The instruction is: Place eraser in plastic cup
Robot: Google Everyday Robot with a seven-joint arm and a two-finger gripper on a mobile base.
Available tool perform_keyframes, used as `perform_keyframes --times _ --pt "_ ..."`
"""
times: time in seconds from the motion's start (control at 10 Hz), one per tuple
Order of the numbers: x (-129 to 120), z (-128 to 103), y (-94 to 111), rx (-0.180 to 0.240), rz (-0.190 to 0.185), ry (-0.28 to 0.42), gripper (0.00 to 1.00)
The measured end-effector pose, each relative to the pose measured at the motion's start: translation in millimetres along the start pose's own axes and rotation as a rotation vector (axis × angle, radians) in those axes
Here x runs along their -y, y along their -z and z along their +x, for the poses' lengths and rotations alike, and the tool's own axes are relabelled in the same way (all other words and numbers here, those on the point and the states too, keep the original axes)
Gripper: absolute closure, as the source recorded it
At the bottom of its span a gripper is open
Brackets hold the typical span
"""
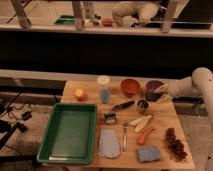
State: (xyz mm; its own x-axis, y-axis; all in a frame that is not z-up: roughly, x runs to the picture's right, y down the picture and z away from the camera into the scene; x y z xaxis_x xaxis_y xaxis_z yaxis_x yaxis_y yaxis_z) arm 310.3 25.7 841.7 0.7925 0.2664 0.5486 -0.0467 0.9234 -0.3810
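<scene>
The plastic cup (pixel 104 89), whitish on top and blue below, stands upright at the back of the wooden table (pixel 90 85). My gripper (pixel 160 92) reaches in from the right on a pale arm (pixel 192 85). It sits at the right rim of the purple bowl (pixel 151 89), far right of the cup. I see the flat black eraser block; it is held in the gripper.
A green tray (pixel 67 132) fills the left front. An orange bowl (pixel 131 86), a small metal cup (pixel 142 105), a black-handled utensil (pixel 122 105), an orange fruit (pixel 80 94), a blue sponge (pixel 148 153) and yellow and red food pieces (pixel 141 126) lie around.
</scene>
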Motion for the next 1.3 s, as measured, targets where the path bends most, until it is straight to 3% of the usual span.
perform_keyframes --times 0.4,0.7,0.9,1.3 --pt "6 -56 -26 0.063 -0.055 0.136 1.0" --pt "0 -80 -31 0.099 -0.107 0.222 1.0" --pt "0 -87 -35 0.11 -0.125 0.241 1.0" --pt "0 -86 -35 0.108 -0.126 0.241 1.0"
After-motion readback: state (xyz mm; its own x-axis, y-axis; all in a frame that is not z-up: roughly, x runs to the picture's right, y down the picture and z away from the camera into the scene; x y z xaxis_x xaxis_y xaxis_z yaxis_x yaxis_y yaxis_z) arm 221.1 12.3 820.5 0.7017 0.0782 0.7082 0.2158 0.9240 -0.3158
